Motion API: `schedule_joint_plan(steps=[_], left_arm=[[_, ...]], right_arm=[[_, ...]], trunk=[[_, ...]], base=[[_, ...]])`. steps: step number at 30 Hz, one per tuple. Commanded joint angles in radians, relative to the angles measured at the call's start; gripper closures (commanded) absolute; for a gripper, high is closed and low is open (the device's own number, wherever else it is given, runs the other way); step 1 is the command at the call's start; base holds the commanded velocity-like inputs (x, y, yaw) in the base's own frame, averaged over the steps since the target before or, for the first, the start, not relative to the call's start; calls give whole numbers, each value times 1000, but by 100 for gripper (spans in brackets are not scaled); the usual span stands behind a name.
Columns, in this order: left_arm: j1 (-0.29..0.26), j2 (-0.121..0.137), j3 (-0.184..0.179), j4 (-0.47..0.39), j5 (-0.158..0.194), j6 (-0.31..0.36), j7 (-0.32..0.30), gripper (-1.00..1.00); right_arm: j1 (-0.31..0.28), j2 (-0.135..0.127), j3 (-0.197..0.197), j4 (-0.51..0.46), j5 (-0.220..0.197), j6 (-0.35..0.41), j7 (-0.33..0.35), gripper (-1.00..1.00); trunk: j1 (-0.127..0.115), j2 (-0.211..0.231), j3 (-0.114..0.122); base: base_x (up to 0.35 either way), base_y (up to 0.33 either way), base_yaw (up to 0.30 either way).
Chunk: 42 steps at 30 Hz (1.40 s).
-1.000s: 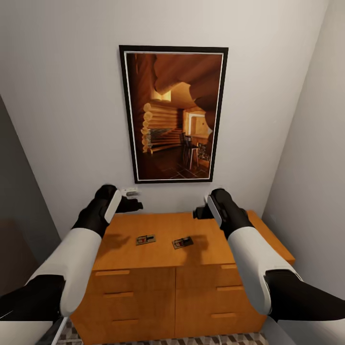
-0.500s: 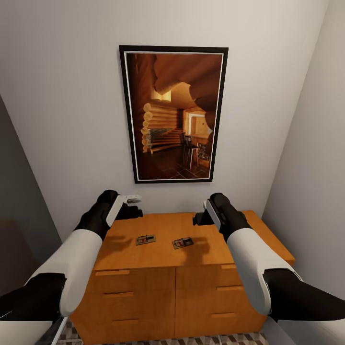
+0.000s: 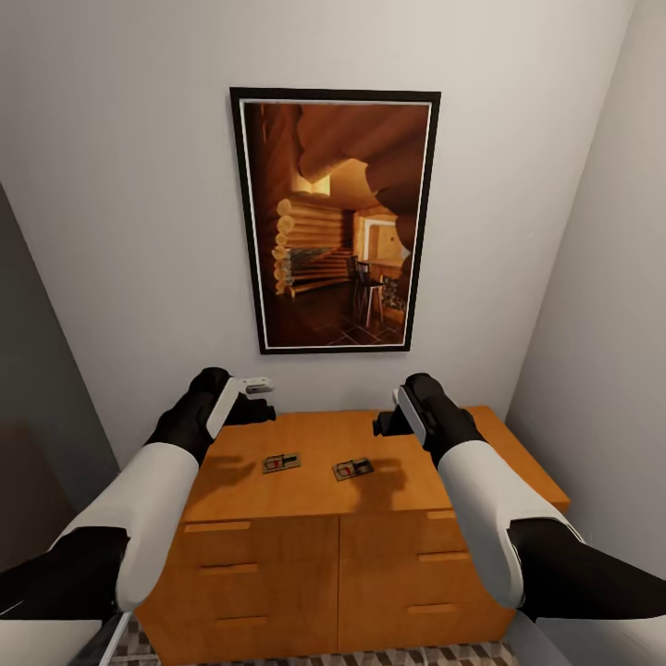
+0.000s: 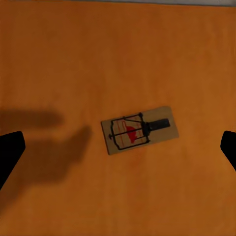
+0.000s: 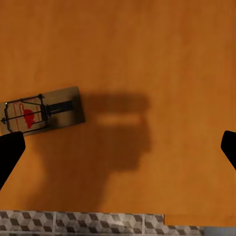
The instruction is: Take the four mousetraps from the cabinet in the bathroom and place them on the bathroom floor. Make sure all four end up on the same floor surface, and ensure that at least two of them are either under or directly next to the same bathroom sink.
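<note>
Two mousetraps lie flat on the top of the orange-brown cabinet (image 3: 305,435): the left mousetrap (image 3: 281,462) and the right mousetrap (image 3: 352,469). My left gripper (image 3: 254,409) hovers above the cabinet top, behind and left of the left trap. In the left wrist view that trap (image 4: 139,130) lies between the wide-apart fingertips (image 4: 10,152), and the left gripper (image 4: 119,150) is open and holds nothing. My right gripper (image 3: 387,423) hangs behind and right of the other trap. In the right wrist view that mousetrap (image 5: 42,110) sits off to one side, and the right gripper (image 5: 119,150) is open and holds nothing.
A large framed picture (image 3: 335,222) hangs on the wall above the cabinet. Walls close in at both sides. The drawer fronts (image 3: 259,555) are shut. Cube-patterned floor tiles (image 5: 98,223) show past the cabinet's edge and at its foot (image 3: 407,657).
Both grippers have sunk slightly toward the cabinet top over the last second. The mousetraps have not moved.
</note>
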<state>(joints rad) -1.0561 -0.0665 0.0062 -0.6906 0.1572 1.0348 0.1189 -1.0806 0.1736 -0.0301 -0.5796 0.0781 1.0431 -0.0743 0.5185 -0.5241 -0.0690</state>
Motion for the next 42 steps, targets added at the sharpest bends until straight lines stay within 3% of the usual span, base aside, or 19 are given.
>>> schedule_joint_plan(steps=[1,4,8,9,15,20,33,42], left_arm=[[-1,0,-3,-2,10,3,10,-100],[-1,0,-24,-7,10,2,7,-100],[-1,2,-94,-12,12,2,1,-100],[-1,2,-94,-12,12,2,1,-100],[-1,6,-228,-28,14,4,-28,-100],[-1,11,-295,-46,16,6,-72,-100],[-1,36,-331,-49,13,3,-132,-100],[-1,42,-333,-48,12,3,-138,-100]], right_arm=[[-1,1,-4,0,7,4,2,-100],[-1,1,-4,1,7,4,1,-100],[-1,1,-5,2,6,4,0,-100],[-1,1,-5,2,6,4,0,-100],[-1,1,-4,3,8,4,1,-100],[-1,1,-4,3,8,4,2,-100],[-1,1,5,-2,3,4,31,-100],[-1,1,109,-2,0,4,121,-100]], trunk=[[1,-2,-2],[1,-2,-2],[1,-2,-2],[1,-2,-2],[1,-2,-2],[1,-2,-2],[1,-2,-2],[1,-2,-2]], base=[[0,0,0],[0,0,0],[0,0,0],[0,0,0],[0,0,0],[0,0,0],[0,0,0],[0,0,0]])
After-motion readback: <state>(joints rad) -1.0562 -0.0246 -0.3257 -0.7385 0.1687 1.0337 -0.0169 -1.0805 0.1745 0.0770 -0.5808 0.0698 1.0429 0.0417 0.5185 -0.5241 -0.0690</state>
